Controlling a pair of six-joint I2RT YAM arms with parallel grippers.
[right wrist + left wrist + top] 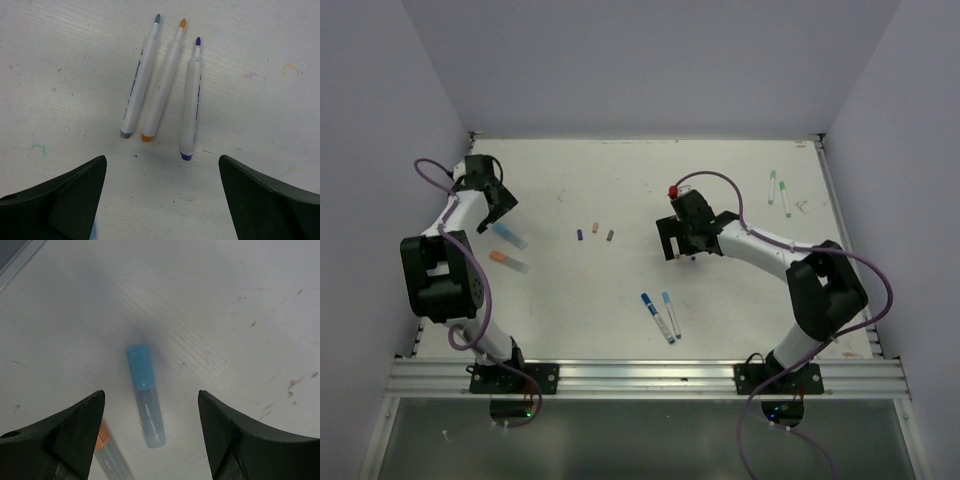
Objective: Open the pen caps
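arm bases [515, 378]: bolted on the near rail, left and right.
blue-capped pens [657, 317]: two, dark blue and light blue, side by side on the table [570, 310], near-centre, caps on, no gripper near.
orange-capped pen [508, 261]: near left, cap on; in the left wrist view it is partly behind the left finger.
light-blue-capped pen [146, 402]: flat on the table just beyond the orange one, between the finger lines, untouched.
light blue cap [140, 367]: on the pen, at its far end in the wrist view.
left gripper [150, 394]: jaws wide apart, holding nothing, hanging above the light-blue-capped pen.
right gripper [162, 157]: jaws spread wide, nothing held, centre-right of the table.
uncapped pens [162, 85]: three, close together just past the right fingers, tips bare: grey-green, orange, dark blue; the first two are slightly apart at the butt ends.
loose caps [595, 230]: three in a short row mid-table, between the arms, apart from any pen.
green-capped pens [778, 192]: two, far right corner, caps on.
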